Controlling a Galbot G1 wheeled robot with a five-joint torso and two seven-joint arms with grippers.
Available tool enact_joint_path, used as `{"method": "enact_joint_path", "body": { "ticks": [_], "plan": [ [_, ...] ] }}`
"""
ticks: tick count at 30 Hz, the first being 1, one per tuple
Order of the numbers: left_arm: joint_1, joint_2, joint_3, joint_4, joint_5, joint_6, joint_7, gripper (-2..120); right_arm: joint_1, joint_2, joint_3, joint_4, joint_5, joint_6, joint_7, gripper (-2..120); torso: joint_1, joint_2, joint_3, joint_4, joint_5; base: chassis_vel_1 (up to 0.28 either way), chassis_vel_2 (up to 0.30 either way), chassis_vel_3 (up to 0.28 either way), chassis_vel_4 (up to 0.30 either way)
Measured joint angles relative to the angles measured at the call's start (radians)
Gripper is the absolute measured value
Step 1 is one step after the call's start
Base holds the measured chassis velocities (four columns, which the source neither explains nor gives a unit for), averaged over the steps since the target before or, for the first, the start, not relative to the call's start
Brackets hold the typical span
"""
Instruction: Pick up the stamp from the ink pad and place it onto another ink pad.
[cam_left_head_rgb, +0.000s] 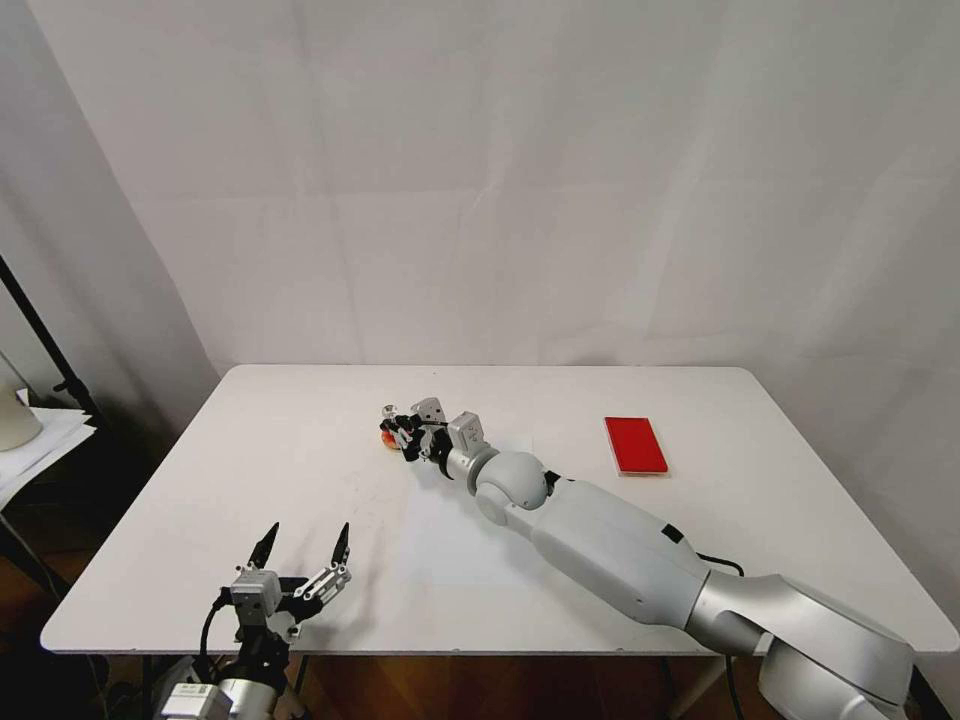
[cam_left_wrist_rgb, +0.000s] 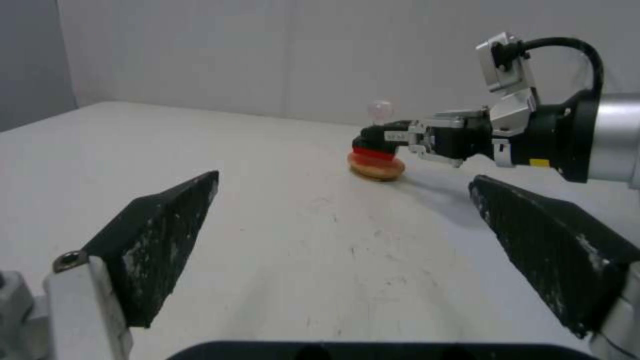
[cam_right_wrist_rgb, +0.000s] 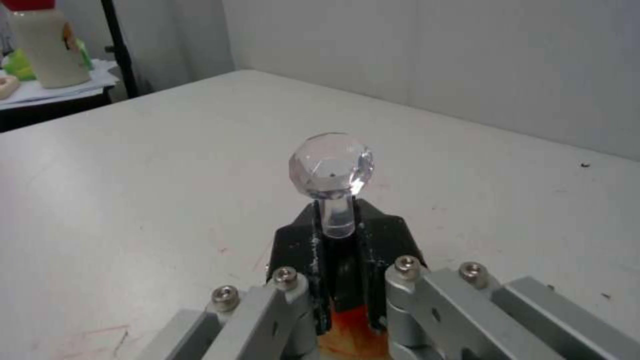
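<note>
The stamp (cam_left_head_rgb: 390, 417), a black base with a clear ball knob (cam_right_wrist_rgb: 331, 165), stands upright with its red underside against the small round ink pad (cam_left_wrist_rgb: 377, 168) left of the table's middle. My right gripper (cam_left_head_rgb: 404, 435) is shut on the stamp, its black fingers (cam_right_wrist_rgb: 301, 246) pinching the base and stem from both sides. The round pad's orange-red face (cam_right_wrist_rgb: 350, 340) shows below the fingers. The flat red rectangular ink pad (cam_left_head_rgb: 635, 445) lies bare at the right. My left gripper (cam_left_head_rgb: 306, 535) hovers open by the front left edge, its tips pointing toward the stamp (cam_left_wrist_rgb: 375, 140).
The white table (cam_left_head_rgb: 700, 580) is backed by a white curtain. A low side table with papers (cam_left_head_rgb: 40, 440) and a black stand pole (cam_left_head_rgb: 40, 340) sit off the left edge. A pale bottle (cam_right_wrist_rgb: 47, 45) stands on that side table.
</note>
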Motion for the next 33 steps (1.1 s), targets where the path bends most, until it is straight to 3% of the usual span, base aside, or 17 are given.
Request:
{"method": "enact_joint_path", "body": {
  "ticks": [17, 33],
  "plan": [
    [0.000, 0.000, 0.000, 0.000, 0.000, 0.000, 0.000, 100, -0.016, 0.004, 0.008, -0.013, -0.031, 0.014, -0.007, 9, 0.000, 0.000, 0.000, -0.0001, 0.0001, 0.000, 0.000, 0.000, 0.000],
    [0.000, 0.000, 0.000, 0.000, 0.000, 0.000, 0.000, 100, -0.016, -0.005, 0.010, 0.019, -0.031, 0.009, -0.001, 67, 0.000, 0.000, 0.000, 0.0000, 0.0000, 0.000, 0.000, 0.000, 0.000]
  ]
}}
